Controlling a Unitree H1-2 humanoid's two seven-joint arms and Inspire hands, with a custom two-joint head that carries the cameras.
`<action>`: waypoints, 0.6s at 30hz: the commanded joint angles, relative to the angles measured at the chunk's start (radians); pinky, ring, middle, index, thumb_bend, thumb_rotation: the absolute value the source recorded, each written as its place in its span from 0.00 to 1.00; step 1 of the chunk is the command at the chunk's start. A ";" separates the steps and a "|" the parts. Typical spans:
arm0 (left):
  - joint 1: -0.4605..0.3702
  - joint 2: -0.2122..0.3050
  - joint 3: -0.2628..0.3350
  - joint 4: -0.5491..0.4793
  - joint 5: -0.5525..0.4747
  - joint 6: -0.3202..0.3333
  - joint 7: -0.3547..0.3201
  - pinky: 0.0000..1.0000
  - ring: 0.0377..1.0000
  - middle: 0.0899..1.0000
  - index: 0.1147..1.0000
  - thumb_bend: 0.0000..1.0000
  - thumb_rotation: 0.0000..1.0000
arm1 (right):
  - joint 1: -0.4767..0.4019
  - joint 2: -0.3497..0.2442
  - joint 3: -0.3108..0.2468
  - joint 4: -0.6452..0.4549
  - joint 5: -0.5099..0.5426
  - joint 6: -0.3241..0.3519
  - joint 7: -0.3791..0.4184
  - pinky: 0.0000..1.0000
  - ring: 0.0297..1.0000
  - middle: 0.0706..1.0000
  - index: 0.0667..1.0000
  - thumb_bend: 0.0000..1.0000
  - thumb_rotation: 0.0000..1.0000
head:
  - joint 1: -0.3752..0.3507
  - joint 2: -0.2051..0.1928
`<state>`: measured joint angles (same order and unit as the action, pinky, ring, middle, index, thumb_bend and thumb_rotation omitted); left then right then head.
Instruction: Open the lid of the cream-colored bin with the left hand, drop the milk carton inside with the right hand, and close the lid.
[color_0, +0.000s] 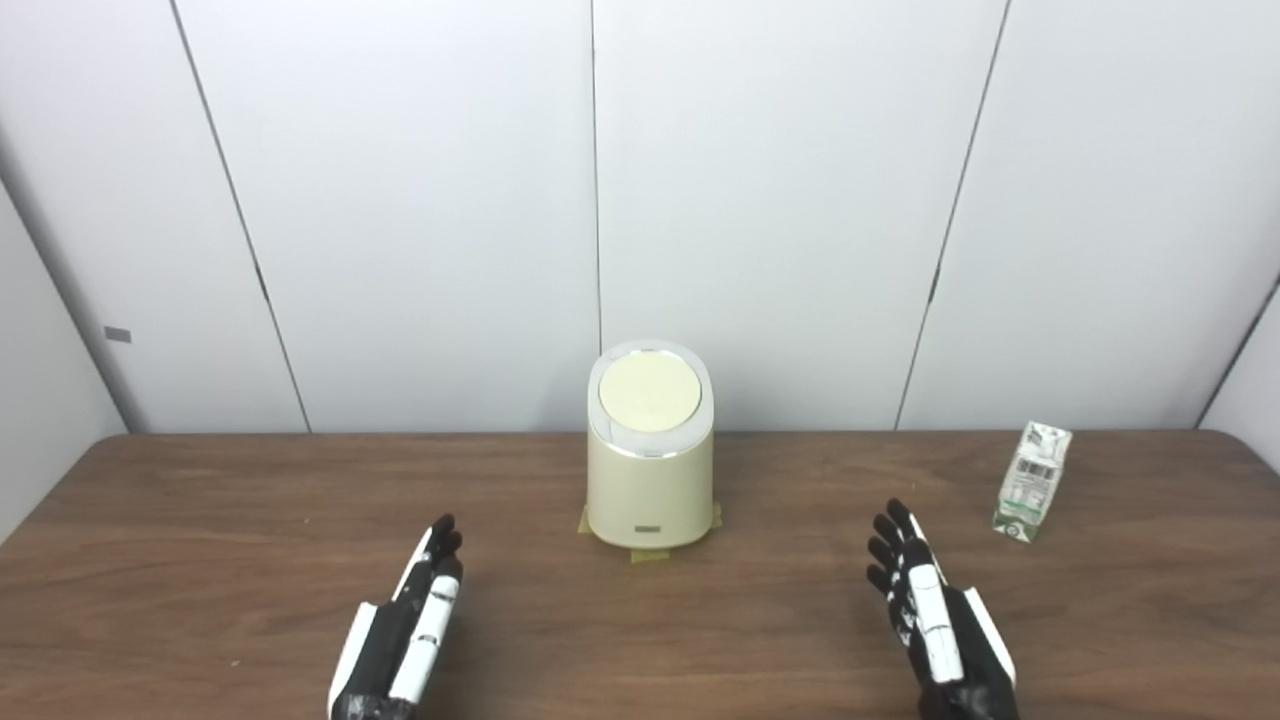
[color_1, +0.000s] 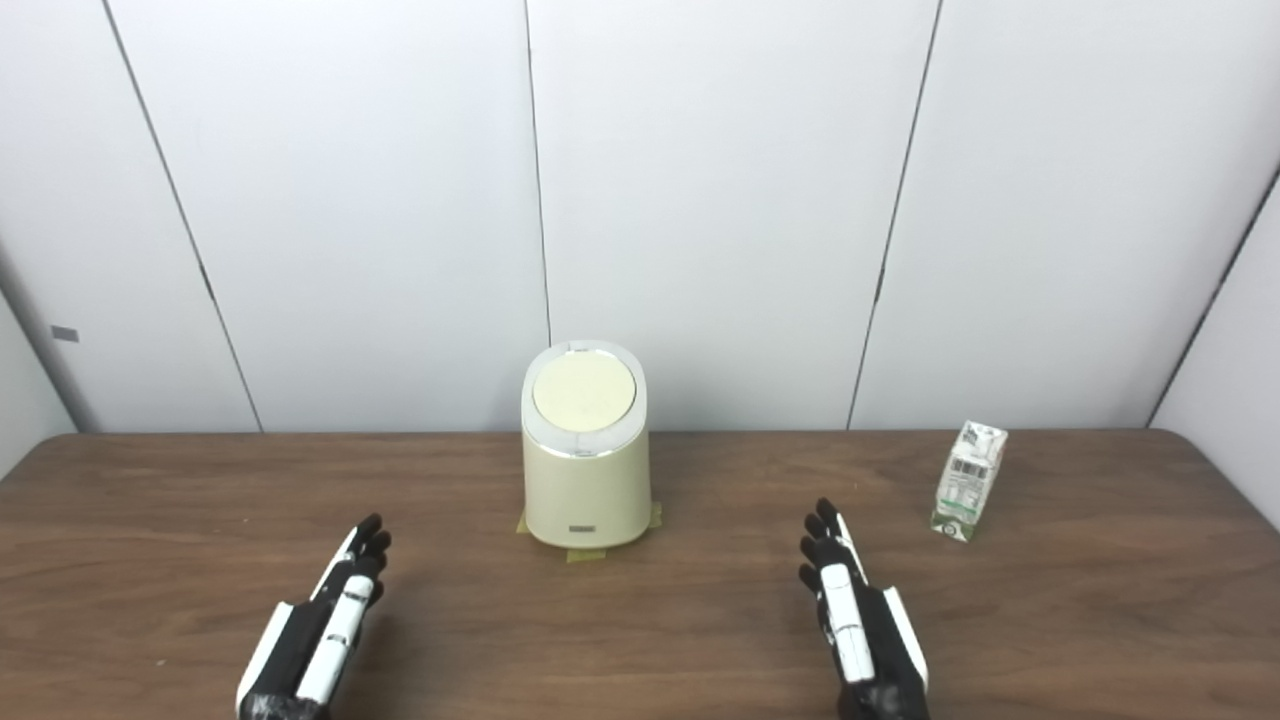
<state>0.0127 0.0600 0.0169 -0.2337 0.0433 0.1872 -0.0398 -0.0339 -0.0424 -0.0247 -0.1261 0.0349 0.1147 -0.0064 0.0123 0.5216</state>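
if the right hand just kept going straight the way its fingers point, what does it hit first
Probably nothing close: the right hand points ahead and slightly left over bare table, passing between the cream-colored bin and the milk carton. It would likely reach the back wall, though depth is unclear.

Brown wooden table (color_0: 200, 560), white wall panels (color_0: 420, 200) behind

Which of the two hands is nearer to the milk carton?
The right hand: the milk carton stands just beyond it, while the left hand lies to the left of the bin.
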 joint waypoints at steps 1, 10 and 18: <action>-0.041 0.001 -0.002 -0.049 -0.005 -0.003 0.000 1.00 1.00 0.99 1.00 0.37 0.81 | -0.034 -0.004 -0.004 -0.046 0.010 -0.003 0.010 0.95 0.97 0.97 0.99 0.64 1.00 | 0.002 0.005; -0.164 -0.012 -0.004 -0.166 0.087 0.146 0.044 0.94 0.90 0.91 0.96 0.58 0.33 | -0.036 -0.011 -0.026 -0.051 0.041 0.011 0.011 0.95 0.96 0.96 0.98 0.70 0.97 | 0.017 0.021; -0.434 0.074 -0.022 -0.124 0.079 0.259 -0.037 0.84 0.89 0.91 0.95 0.74 0.14 | -0.025 -0.012 -0.018 -0.058 0.028 0.013 0.012 0.94 0.95 0.96 0.98 0.67 0.98 | 0.018 0.035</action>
<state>-0.3573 0.1242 0.0033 -0.3643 0.1252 0.4500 -0.0590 -0.0343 -0.0536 -0.0460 -0.1427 0.0667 0.1451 0.0011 0.0291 0.5553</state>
